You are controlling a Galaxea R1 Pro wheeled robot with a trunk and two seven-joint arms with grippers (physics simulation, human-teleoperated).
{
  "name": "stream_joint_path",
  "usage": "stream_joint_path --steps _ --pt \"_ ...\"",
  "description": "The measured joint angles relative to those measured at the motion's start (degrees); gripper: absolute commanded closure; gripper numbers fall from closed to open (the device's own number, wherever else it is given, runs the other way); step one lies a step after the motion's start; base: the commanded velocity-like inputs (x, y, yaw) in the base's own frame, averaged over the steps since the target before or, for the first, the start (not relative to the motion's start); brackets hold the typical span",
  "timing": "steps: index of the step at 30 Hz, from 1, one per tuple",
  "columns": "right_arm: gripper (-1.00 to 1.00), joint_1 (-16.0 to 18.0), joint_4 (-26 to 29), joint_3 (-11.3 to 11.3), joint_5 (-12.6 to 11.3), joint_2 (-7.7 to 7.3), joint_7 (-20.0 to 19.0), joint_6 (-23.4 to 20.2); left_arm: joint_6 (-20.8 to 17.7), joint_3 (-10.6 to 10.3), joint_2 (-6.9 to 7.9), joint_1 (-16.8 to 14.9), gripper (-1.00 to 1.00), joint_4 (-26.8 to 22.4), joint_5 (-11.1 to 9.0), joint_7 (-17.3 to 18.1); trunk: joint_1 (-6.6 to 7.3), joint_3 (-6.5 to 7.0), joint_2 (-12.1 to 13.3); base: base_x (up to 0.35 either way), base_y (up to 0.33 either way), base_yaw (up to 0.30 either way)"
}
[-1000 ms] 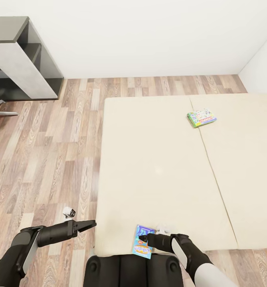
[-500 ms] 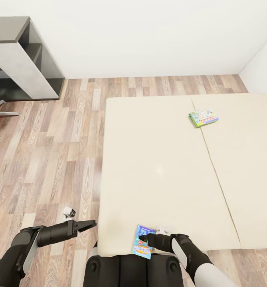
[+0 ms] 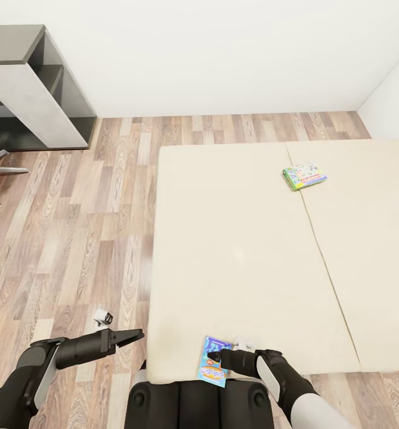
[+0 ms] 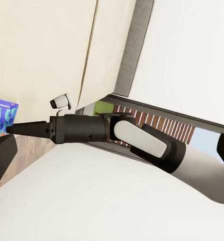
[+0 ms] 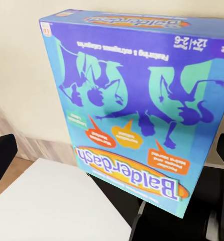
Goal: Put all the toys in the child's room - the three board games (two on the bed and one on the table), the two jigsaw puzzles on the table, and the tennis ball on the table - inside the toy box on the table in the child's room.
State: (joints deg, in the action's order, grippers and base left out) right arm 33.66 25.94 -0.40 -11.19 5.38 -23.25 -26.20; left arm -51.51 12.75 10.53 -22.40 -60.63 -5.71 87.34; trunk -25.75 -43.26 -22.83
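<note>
The right gripper (image 3: pixel 213 357) holds the blue game (image 3: pixel 215 360) at the bed's (image 3: pixel 241 256) near edge; the left gripper (image 3: pixel 136 335) is wide open; the green game (image 3: pixel 304 176) lies far right.

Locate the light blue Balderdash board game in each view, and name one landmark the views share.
Head view: the Balderdash box lies at the bed's near edge, beside the right gripper.
Left wrist view: a blue corner of it shows at the picture's left edge.
Right wrist view: its cover takes up most of the picture.
Shared landmark: the beige mattress.
</note>
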Motion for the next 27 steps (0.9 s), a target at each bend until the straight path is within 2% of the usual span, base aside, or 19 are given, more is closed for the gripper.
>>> stream_joint_path --steps 27 --pt "-1.00 0.0 0.0 0.0 0.0 0.06 0.0 0.1 -0.1 0.0 0.09 0.0 -1.00 0.0 -0.1 0.0 -0.01 0.00 0.0 -0.005 0.042 0.000"
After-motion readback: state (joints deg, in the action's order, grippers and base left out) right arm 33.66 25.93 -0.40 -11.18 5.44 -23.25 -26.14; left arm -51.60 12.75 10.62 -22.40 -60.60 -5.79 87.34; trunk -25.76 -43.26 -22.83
